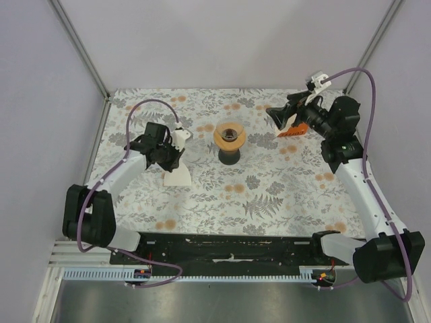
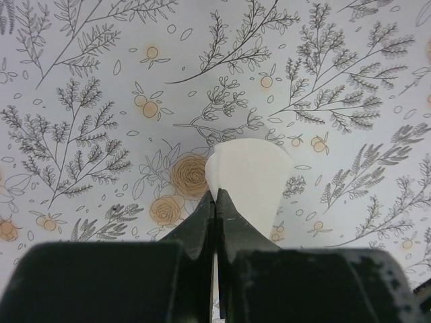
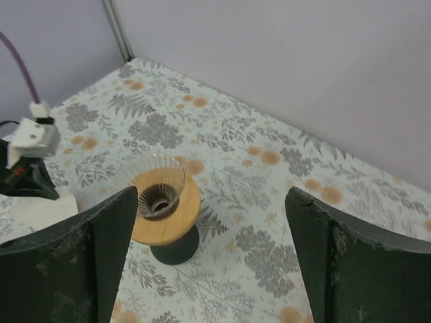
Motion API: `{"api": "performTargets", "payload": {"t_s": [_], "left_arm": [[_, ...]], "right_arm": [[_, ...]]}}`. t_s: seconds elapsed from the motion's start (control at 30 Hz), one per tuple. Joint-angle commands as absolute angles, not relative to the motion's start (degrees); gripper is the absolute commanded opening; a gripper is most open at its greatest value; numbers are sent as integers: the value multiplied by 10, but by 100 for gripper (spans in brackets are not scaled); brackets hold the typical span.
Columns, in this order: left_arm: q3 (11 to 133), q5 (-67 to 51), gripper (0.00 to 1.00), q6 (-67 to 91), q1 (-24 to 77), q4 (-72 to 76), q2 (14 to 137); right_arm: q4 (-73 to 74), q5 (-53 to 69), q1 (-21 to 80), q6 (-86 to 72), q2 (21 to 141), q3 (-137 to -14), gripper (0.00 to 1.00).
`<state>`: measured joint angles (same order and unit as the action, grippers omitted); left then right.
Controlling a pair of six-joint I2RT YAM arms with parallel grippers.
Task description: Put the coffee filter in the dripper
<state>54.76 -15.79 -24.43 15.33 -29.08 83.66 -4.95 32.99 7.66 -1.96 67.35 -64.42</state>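
The white paper coffee filter hangs fan-shaped from my left gripper, left of the dripper. In the left wrist view the black jaws are pressed together on the filter, held above the cloth; my left gripper pinches its edge. The dripper is an orange-brown round rim with a ribbed clear funnel, standing on a dark base at table centre. It also shows in the right wrist view. My right gripper is open and empty, raised to the right of the dripper.
An orange-and-white box lies under the right arm at the back right. The floral tablecloth covers the table. Grey walls with metal frame posts close the back and sides.
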Motion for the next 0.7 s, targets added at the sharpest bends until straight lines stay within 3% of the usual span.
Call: {"api": "performTargets", "payload": {"t_s": [0.0,0.3,0.4,0.5,0.6,0.67], "left_arm": [[586,-203,2,-269,130,-338,792],[638,-219,2,-273,112,-398,720],[667,-228,2,-272,112,-423,719],[701,-219,2,-269,112,-446,729],[737,-202,2,-270,112,-473,738],[766,-190,2,-269,112,-490,739]], "right_arm": [[-35,231,76,-20,640,-605,98],[-47,127,76,-11,601,-533,98],[-157,33,74,72,584,-471,98],[-264,117,45,182,581,-406,98],[-223,263,-17,196,587,-424,98],[-217,291,-47,211,602,-432,98]]}}
